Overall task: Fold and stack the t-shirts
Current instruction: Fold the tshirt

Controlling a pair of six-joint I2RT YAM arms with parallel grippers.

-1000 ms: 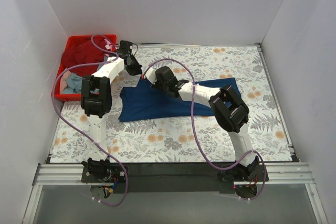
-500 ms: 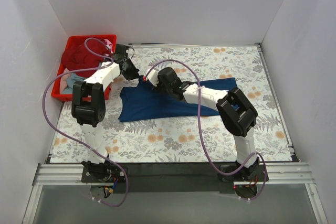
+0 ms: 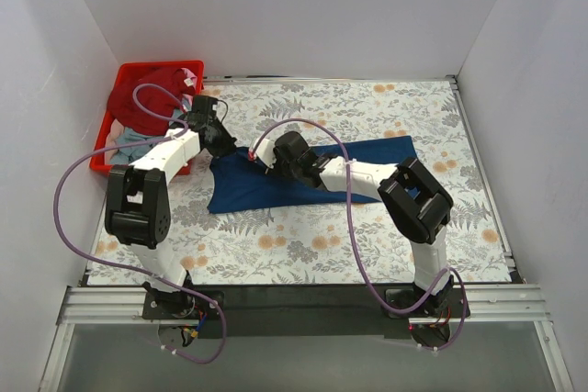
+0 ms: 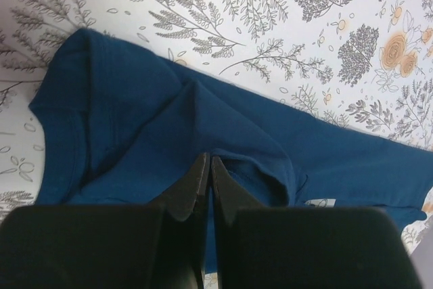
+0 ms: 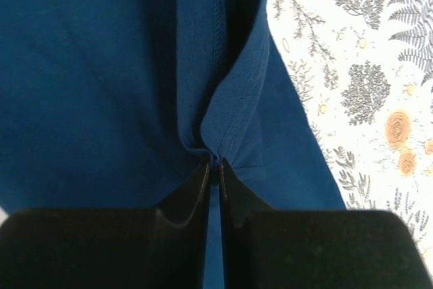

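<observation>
Reading wrist views, I see left pincer (image 4: 208, 167) and right pincer (image 5: 215, 167) pinching navy t-shirt (image 4: 135, 120) folds; overhead, both have moved nearer.

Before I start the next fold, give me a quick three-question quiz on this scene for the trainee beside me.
1. True or false: the dark red t-shirt lies in the red crate.
2. The left gripper and the right gripper are: A both open; B both shut on the navy t-shirt; C one shut on the crate's rim.
3. How many t-shirts lie on the table, outside the crate?
Key: 1 true; 2 B; 3 one, the navy t-shirt.
</observation>
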